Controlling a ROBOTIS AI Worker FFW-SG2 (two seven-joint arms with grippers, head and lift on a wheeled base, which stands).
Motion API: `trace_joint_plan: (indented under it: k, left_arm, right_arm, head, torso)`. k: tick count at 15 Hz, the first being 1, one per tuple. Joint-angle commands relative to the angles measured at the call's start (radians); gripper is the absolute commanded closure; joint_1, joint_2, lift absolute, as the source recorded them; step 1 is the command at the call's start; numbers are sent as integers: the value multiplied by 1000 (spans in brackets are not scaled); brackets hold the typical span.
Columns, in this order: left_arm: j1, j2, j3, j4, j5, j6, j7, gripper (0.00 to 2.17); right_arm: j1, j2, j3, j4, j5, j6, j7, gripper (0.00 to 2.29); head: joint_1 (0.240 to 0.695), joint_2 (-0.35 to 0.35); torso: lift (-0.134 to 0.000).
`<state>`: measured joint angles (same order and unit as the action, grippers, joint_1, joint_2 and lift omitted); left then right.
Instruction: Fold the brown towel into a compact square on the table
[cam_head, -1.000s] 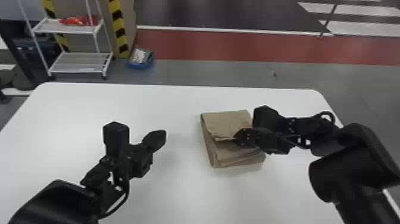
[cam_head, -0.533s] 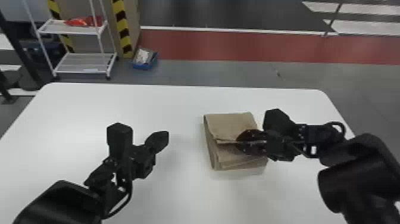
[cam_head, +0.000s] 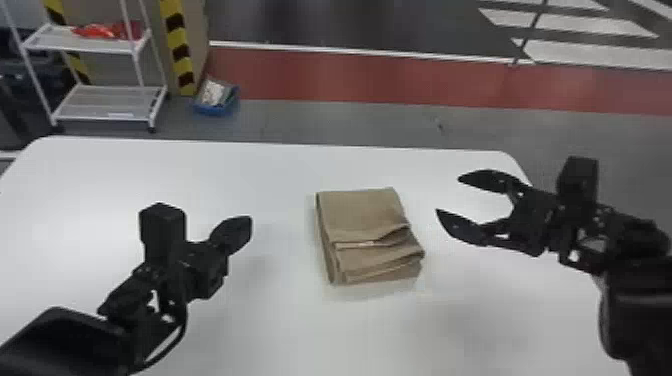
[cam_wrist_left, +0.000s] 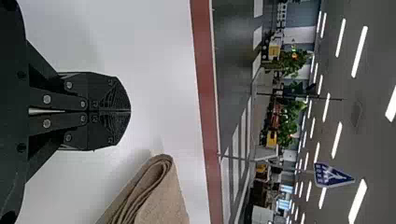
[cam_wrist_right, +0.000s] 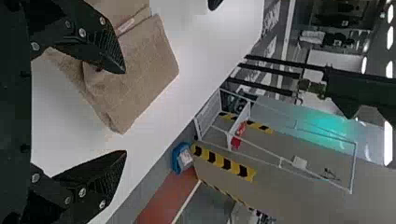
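Okay, your brown towel (cam_head: 362, 212) lies folded on the white table (cam_head: 270, 330). Near the towel, on its right, your right gripper (cam_head: 448, 195) has its fingers spread apart; left of the towel, your left gripper (cam_head: 248, 223) has its fingers together.

Black arms (cam_head: 60, 340), thin curved black cable (cam_head: 182, 327), silvery screws (cam_wrist_left: 46, 99).

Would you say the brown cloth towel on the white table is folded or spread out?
Folded: the brown cloth towel lies as a compact stack, layered edges showing.
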<state>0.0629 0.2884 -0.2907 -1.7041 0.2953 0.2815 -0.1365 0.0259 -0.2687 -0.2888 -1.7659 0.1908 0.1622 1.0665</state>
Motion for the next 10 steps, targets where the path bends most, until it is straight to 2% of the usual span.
trace_joint_plan:
  k: [1, 2, 3, 4, 5, 6, 8, 10]
  left_arm:
    - [0, 0, -1, 0, 1, -3, 1, 1717]
    - [2, 0, -1, -2, 1, -12, 5, 1713]
    - [2, 0, -2, -5, 1, -24, 20, 1548]
    - [2, 0, -1, -5, 1, -31, 17, 1544]
    - [2, 2, 1, -5, 2, -28, 6, 1548]
    - [2, 3, 1, -5, 2, -24, 1, 1548]
    - [3, 3, 1, -5, 2, -24, 0, 1548]
    - [2, 3, 4, -5, 4, -24, -2, 1548]
  right_arm:
    - [-17, -11, -79, 121, -59, -71, -43, 144]
    - [-23, -17, -96, 164, -70, -71, -62, 316]
    - [-37, -26, -110, 210, -80, -46, -68, 650]
    - [-43, -27, -125, 249, -86, -34, -86, 1234]
    - [-52, -37, -128, 286, -86, -37, -92, 1713]
    - [-63, -44, -124, 315, -83, -40, -92, 1946]
    - [-80, -44, -115, 356, -79, -59, -95, 2013]
    - [-78, -29, -84, 376, -77, -86, -149, 2013]
  head:
    - [695, -175]
    - [695, -190]
    - [695, -207]
    - [695, -225]
    - [695, -252]
    - [695, -265]
    - [695, -282]
    - [695, -287]
  torso:
    - [-124]
    - [-124]
    - [-124]
    - [-124]
    - [-124]
    - [-124]
    - [-124]
    - [-124]
